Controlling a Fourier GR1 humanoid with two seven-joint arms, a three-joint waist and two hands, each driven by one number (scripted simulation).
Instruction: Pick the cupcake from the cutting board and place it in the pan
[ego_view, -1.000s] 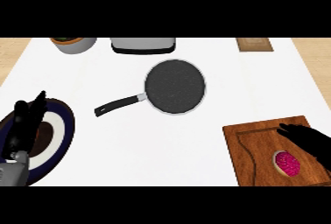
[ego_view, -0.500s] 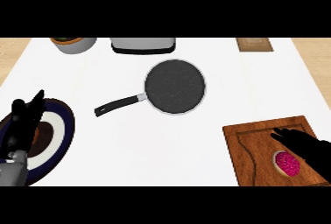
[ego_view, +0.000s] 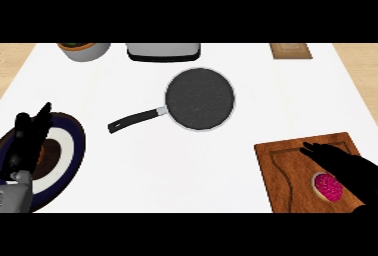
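The cupcake (ego_view: 328, 186) sits almost fully in view beside the open, empty right hand (ego_view: 347, 167); a misjudged closing could topple it.

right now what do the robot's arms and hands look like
Both hands are matte black with slim fingers and a thumb. The left hand joins a grey forearm at the lower left edge. The right hand shows only as black; its forearm is not visible. No cables or markings show.

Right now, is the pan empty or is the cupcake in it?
Empty. The pan shows only its bare dark inside; the cupcake sits on the cutting board, beside the right hand.
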